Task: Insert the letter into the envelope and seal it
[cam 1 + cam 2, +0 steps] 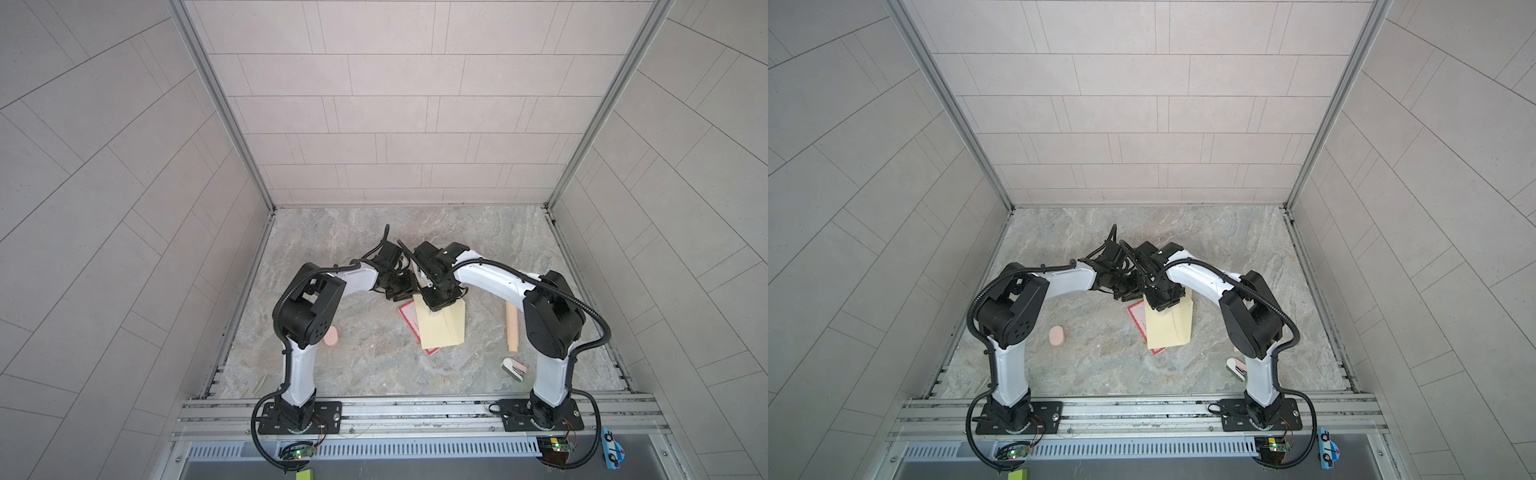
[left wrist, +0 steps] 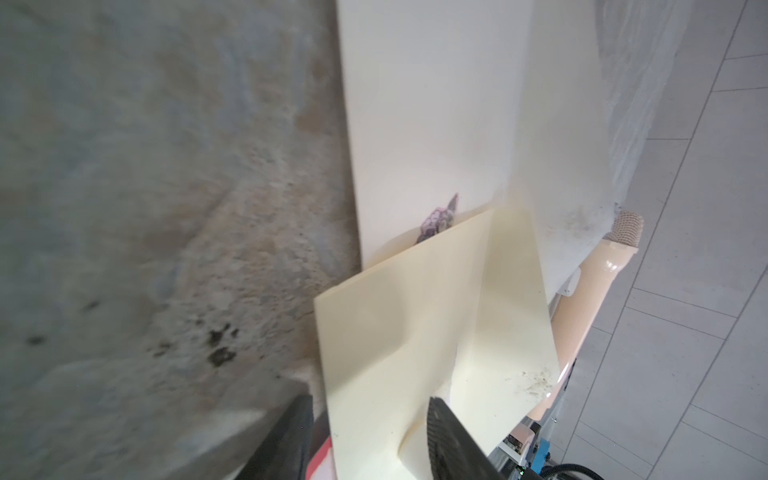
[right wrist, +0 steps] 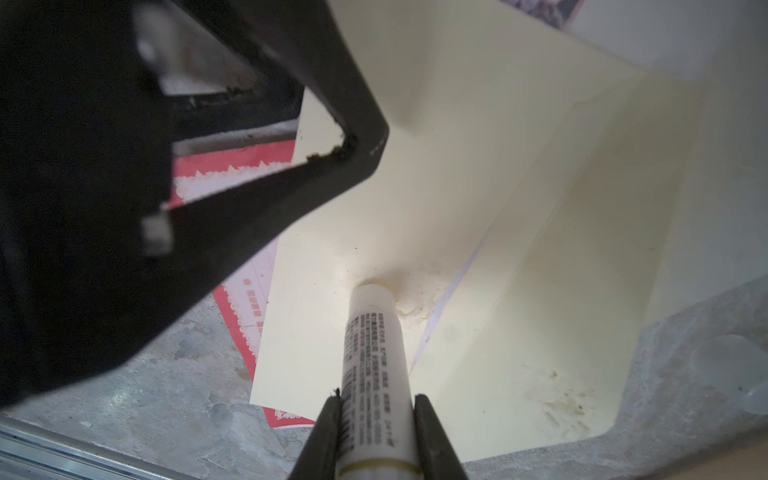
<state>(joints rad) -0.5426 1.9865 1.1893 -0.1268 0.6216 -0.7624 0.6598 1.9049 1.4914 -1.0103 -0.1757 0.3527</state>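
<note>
The right pincer (image 3: 376, 413) clamps the glue stick (image 3: 372, 340), tip touching the envelope (image 3: 519, 187); the left pincer (image 2: 368, 401), jaws apart, straddles its lifted edge.

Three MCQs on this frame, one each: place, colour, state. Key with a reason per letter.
1. The red-bordered sheet lies: A) under the envelope; B) on top of it; C) apart from it.
2. The glue stick tube is: A) blue; B) white with dark print; C) red.
3. The right gripper is: A) open and empty; B) shut on nothing; C) shut on the glue stick.

Key:
1 A, only its edges show from beneath the envelope in both top views.
2 B, the printed white tube is plain in the right wrist view.
3 C, both fingers press the tube's sides.
</note>
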